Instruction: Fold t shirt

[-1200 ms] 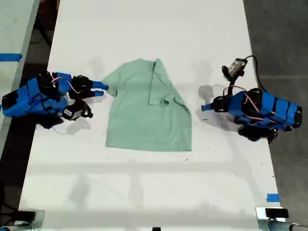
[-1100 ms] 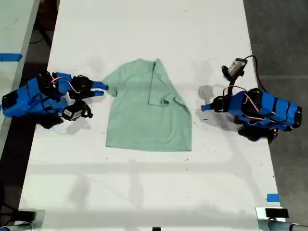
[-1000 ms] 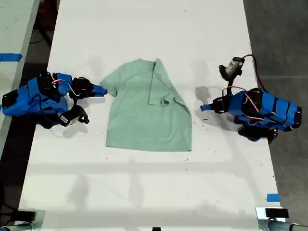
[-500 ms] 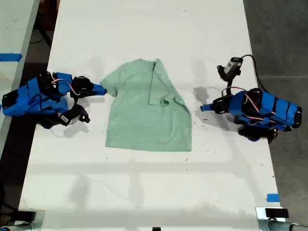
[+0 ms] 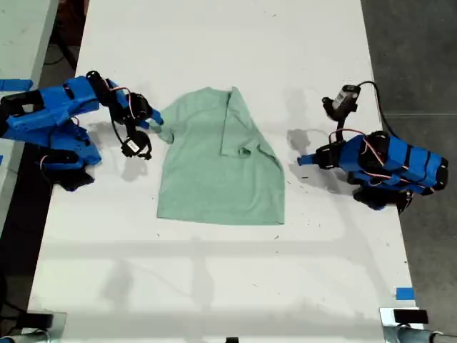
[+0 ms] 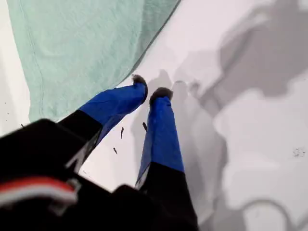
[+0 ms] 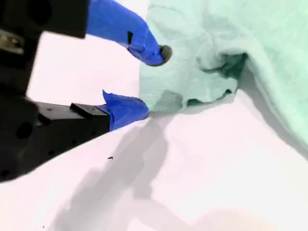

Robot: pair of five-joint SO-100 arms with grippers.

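My second gripper (image 7: 149,82) gapes at the shirt (image 5: 218,161) sleeve; my first (image 6: 151,91), nearly closed, idle—a shallow bite could slip.

My first hand (image 6: 148,91): blue fingers (image 6: 161,130) nearly together, small gap, nothing between. Tips over white bench (image 6: 250,144), just beside edge of wrinkled pale mint-green cloth t shirt (image 6: 82,43).
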